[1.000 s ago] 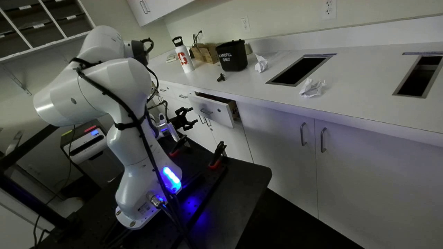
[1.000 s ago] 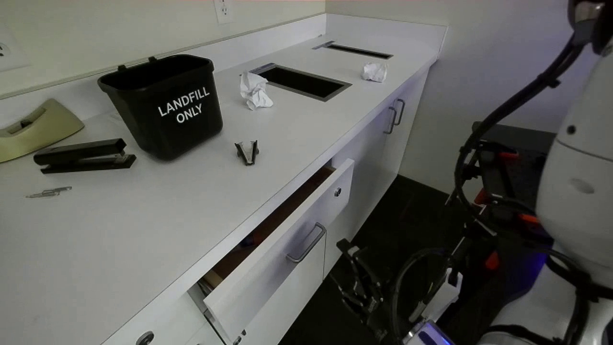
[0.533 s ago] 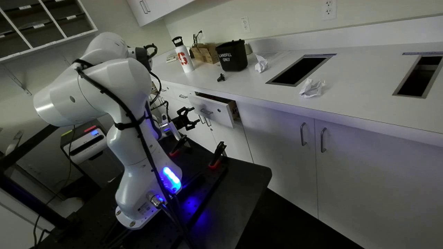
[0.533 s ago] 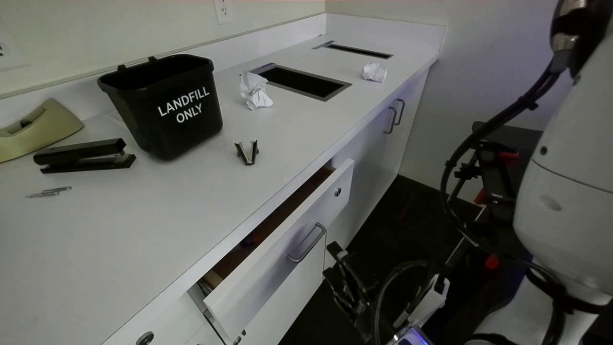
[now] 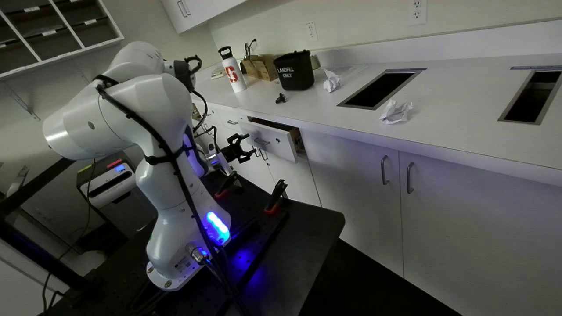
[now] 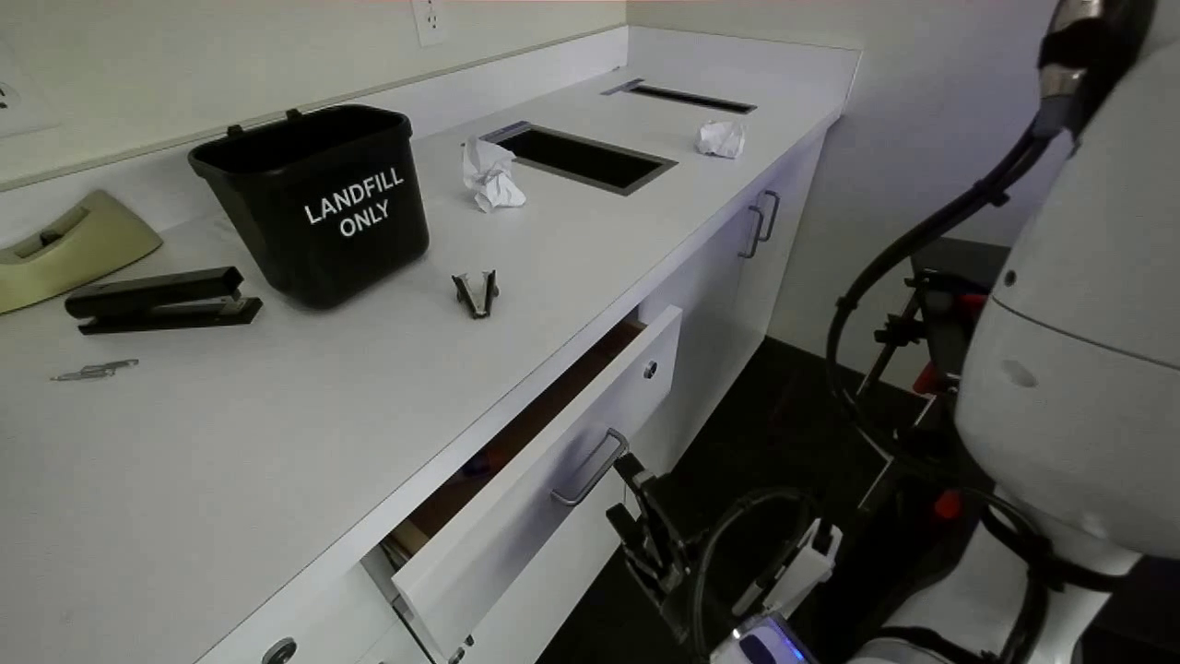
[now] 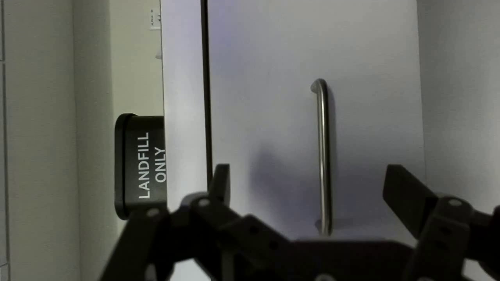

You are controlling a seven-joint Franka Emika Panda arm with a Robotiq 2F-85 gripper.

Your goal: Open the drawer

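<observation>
The drawer is a white front (image 5: 281, 148) standing partly pulled out under the counter, with its dark inside showing. It also shows in an exterior view (image 6: 516, 526) and fills much of the wrist view (image 7: 265, 97). Its grey bar handle (image 7: 324, 148) shows in both exterior views too (image 5: 262, 141) (image 6: 590, 472). My gripper (image 7: 306, 171) is open and empty, facing the drawer front. In the wrist view the handle lies between the fingers, nearer the right one. In an exterior view the gripper (image 6: 619, 489) is just beside the handle's far end; whether it touches is unclear.
The white counter (image 6: 304, 461) holds a black bin (image 6: 341, 212), a stapler (image 6: 166, 300), a staple remover (image 6: 476, 293) and crumpled papers (image 6: 489, 175). A bottle (image 5: 233, 72) stands further along. Cabinet doors (image 5: 351, 184) adjoin the drawer. Clamps (image 5: 275, 197) stand on the robot's black table (image 5: 307, 228).
My open gripper has moved toward the drawer front and its handle, and slightly down. The arm has swung the same way. The drawer has not visibly moved.
</observation>
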